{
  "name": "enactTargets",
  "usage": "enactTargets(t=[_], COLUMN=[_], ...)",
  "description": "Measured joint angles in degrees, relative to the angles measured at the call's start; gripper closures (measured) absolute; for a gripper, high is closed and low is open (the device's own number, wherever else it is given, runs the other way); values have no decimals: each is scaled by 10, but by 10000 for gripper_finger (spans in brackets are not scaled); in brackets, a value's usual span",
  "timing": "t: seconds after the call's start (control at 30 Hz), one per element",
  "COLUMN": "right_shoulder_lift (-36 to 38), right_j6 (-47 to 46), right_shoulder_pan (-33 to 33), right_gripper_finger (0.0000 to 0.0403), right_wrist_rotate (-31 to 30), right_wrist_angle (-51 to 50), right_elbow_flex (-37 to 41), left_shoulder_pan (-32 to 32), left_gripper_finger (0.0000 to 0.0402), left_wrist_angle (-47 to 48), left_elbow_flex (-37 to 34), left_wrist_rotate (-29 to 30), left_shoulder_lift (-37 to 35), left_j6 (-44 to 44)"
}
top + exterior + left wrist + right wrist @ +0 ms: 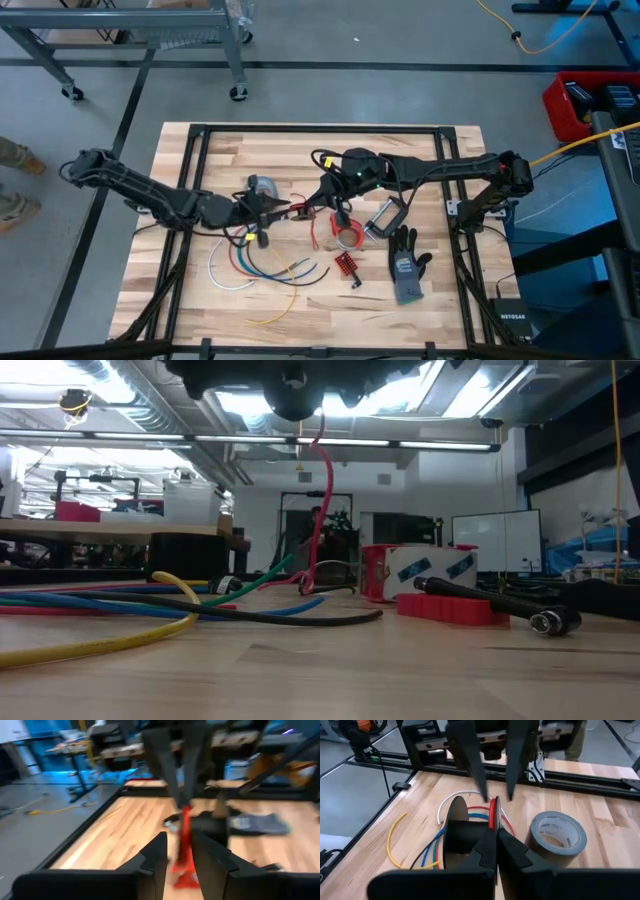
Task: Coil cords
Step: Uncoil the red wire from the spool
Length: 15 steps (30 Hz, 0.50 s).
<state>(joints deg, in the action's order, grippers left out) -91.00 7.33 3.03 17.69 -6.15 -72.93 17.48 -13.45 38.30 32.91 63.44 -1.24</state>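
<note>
I can read no lettering on the table things; the white patch on the grey knit glove (406,270) is too small. My right gripper (494,831) is pinched shut on the thin red flexible cord (493,812) above the middle of the pale butcher-block wooden table (200,300). My left gripper (179,854) faces it with its fingers parted either side of the same cord, not visibly gripping. White, blue, green and yellow wires (262,272) fan out toward the near edge. A glossy grey tape roll (557,833) lies beside the cord.
</note>
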Motion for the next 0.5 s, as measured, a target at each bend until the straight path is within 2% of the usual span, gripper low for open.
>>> enactTargets(t=[0.27, 0.5], right_shoulder_lift=[0, 0], right_j6=[0, 0], right_shoulder_pan=[0, 0], right_gripper_finger=[398, 390], right_wrist_rotate=[0, -8], right_wrist_angle=[17, 26], right_elbow_flex=[0, 0], left_shoulder_pan=[-14, -14], left_gripper_finger=[336, 392], left_wrist_angle=[2, 3], left_elbow_flex=[0, 0], left_wrist_rotate=[-28, -29], left_shoulder_lift=[0, 0], left_j6=[-8, -1])
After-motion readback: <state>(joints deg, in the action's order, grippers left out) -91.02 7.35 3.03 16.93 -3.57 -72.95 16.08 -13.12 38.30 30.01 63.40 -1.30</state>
